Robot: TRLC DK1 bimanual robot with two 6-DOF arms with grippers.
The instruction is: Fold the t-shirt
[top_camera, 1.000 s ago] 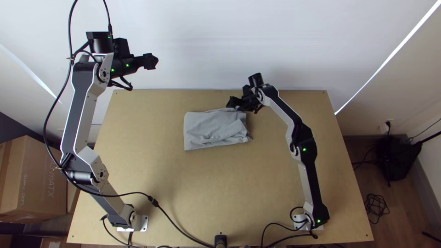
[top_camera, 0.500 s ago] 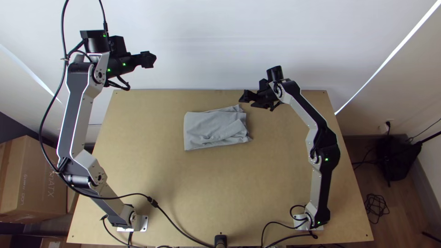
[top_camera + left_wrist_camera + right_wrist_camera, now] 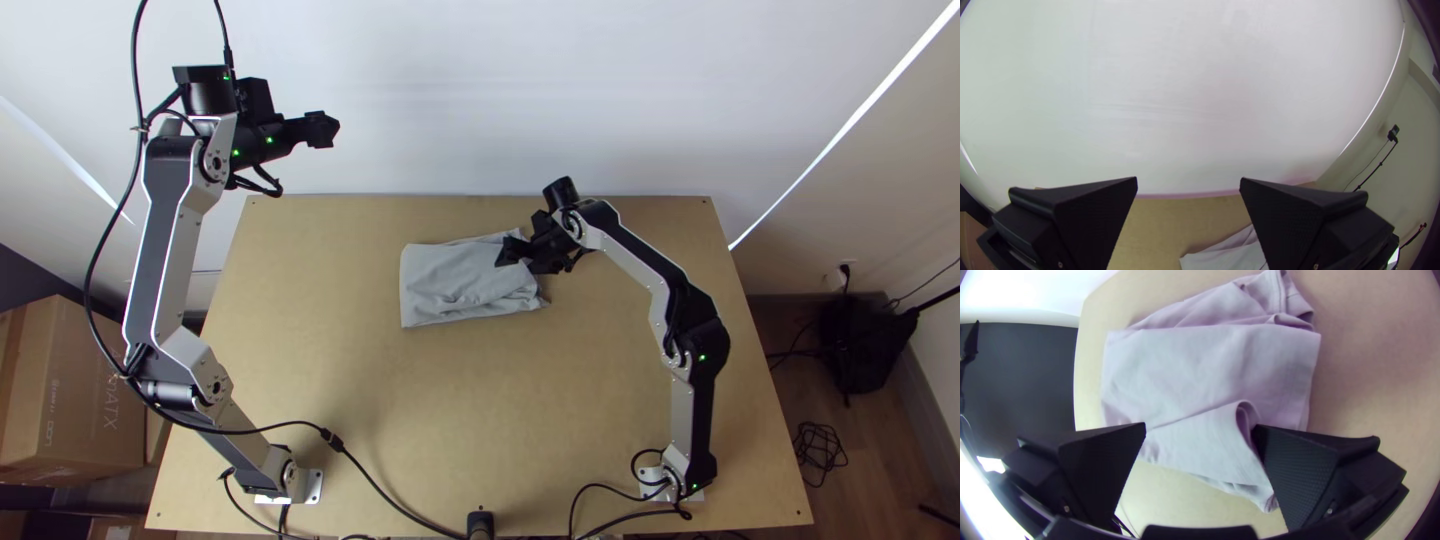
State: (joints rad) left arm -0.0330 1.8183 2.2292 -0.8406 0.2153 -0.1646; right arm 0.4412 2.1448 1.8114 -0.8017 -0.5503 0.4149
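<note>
Apparently have the t-shirt [image 3: 450, 285] mostly folded on the far half of the worktop [image 3: 450, 420]. With left pincer [image 3: 1188, 178] and right pincer [image 3: 1200, 426] spread and empty, probably need only tidy the turned-up flap [image 3: 1205, 442].

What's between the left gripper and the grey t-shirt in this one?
In the top view, from the left gripper to the t-shirt: white wall, then a bare stretch of wooden table.

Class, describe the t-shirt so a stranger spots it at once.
Find the light wooden table. Toward its far edge, partly under the right end effector, lies the grey t-shirt, folded into a rough, creased rectangle. It is soft cloth, unlike the rigid arm beside it.
</note>
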